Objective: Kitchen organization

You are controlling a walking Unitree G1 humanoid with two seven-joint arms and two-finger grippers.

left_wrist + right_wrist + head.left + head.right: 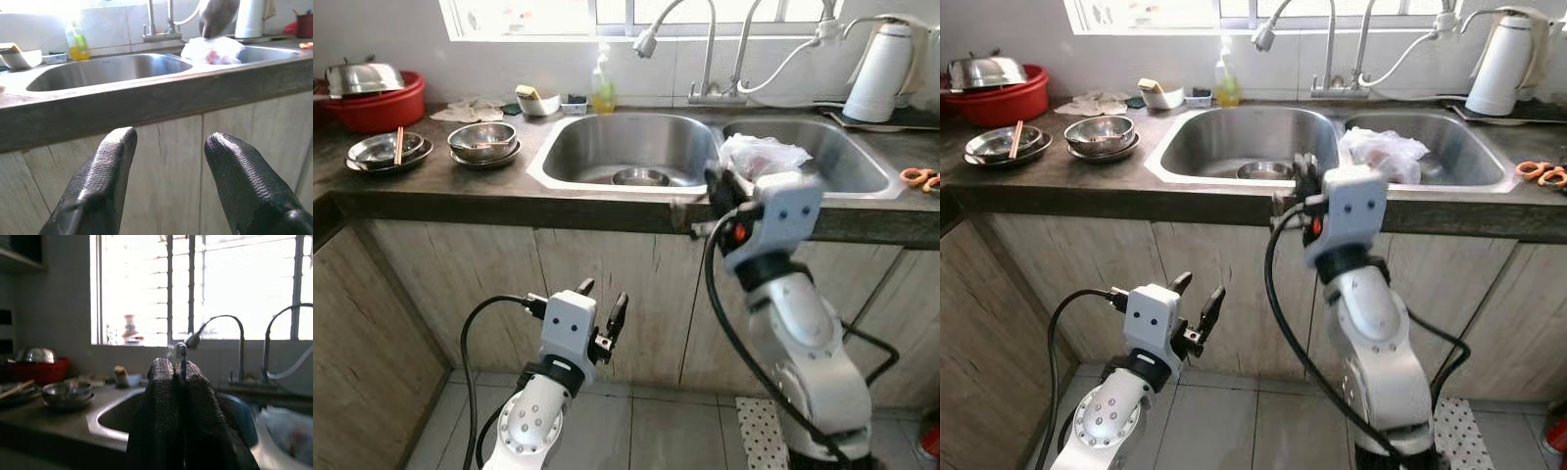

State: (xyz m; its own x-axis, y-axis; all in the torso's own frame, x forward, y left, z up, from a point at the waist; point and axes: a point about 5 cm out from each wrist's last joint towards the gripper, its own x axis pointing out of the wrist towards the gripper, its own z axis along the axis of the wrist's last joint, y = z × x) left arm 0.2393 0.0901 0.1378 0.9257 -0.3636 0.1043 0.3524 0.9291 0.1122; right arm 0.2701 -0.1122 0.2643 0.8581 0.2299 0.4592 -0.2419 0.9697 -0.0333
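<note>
A double steel sink (548, 157) is set in the dark counter. Its left basin holds a small steel bowl (640, 176); a crumpled white plastic bag (762, 155) lies in the right basin. Two stacked steel bowls (483, 143) and a steel plate with chopsticks (386, 150) stand on the counter to the left. My right gripper (722, 191) is raised at the counter's front edge, just before the divider between the basins, fingers (161, 396) pressed together with a thin steel utensil between them. Down low before the cabinet doors, my left gripper (603, 311) is open and holds nothing.
A red basin (372, 106) with a steel pot sits at the far left. Dish soap (603, 90) and a small dish (536, 100) line the window sill side. A white jug (881, 70) and orange scissors (918, 177) are at the right. Faucets (709, 59) overhang the sink.
</note>
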